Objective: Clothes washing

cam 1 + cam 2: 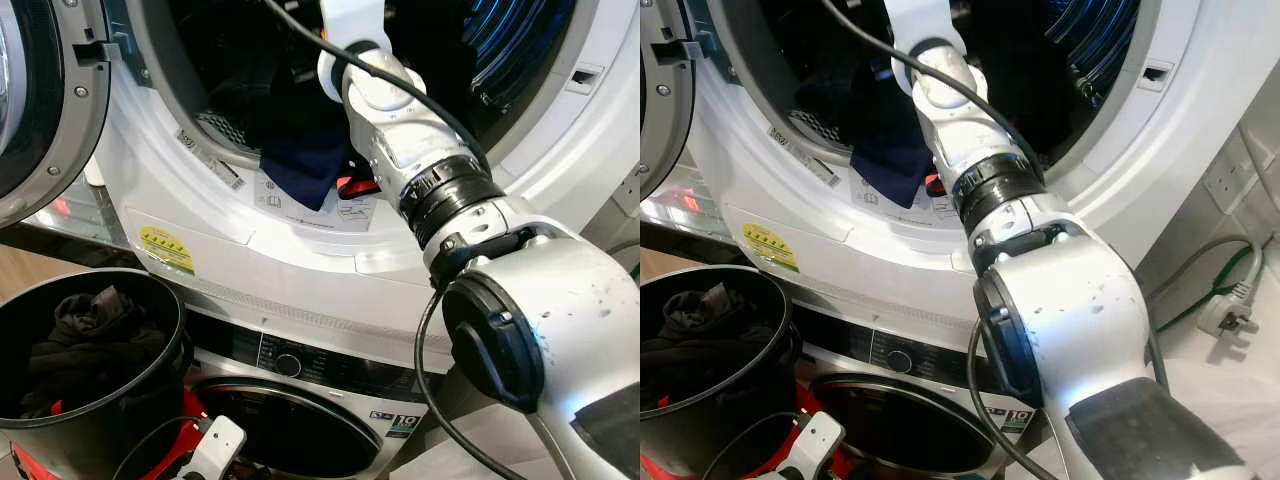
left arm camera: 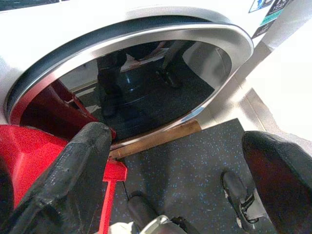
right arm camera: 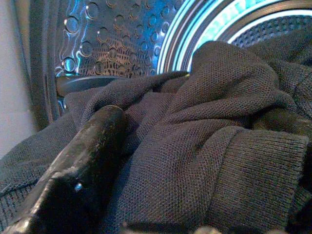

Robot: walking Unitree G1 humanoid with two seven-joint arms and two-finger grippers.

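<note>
My right arm [image 1: 400, 130] reaches into the open drum of the upper washer [image 1: 200, 215]. Inside, my right gripper [image 3: 195, 126] is open and pressed into a dark grey knitted garment [image 3: 229, 146]. The cloth bulges between the fingers [image 3: 83, 165]. A navy cloth [image 1: 305, 165] hangs out over the drum's lower rim, with a red item [image 1: 355, 187] beside it. The black basket [image 1: 150, 395] at lower left holds dark clothes [image 1: 90, 340]. My left gripper [image 2: 178, 141] hangs open and empty, low before the lower machine's round door [image 2: 146, 83].
The upper washer's door [image 1: 40, 100] stands open at the left. The lower machine [image 1: 330, 375] sits under it with a control knob [image 1: 288, 364]. A red stand [image 2: 34, 151] is on the dark speckled floor [image 2: 195, 165]. A plug and cable [image 1: 1225, 310] lie at the right.
</note>
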